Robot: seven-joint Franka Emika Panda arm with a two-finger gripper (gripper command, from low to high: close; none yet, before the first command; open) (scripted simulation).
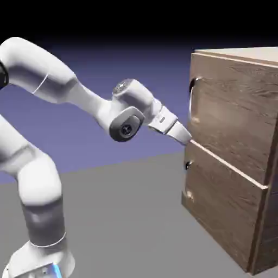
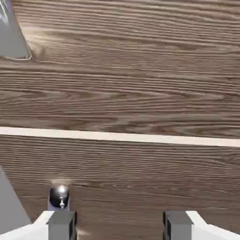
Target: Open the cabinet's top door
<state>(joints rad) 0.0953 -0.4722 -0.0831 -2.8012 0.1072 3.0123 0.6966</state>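
Showing one claw (image 2: 120, 226), two fingertips parted, near one closed top door (image 1: 233, 114) with one curved handle (image 1: 193, 100), upper front of one cabinet (image 1: 231, 157), right.

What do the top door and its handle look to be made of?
Top door: wood or wood-look laminate, brown, low sheen, going by the streaky grain. Handle: probably polished metal, maybe chromed plastic; silvery, with bright highlights against dark patches.

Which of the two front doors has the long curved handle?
The upper door, above the pale strip; the lower door has only small knobs.
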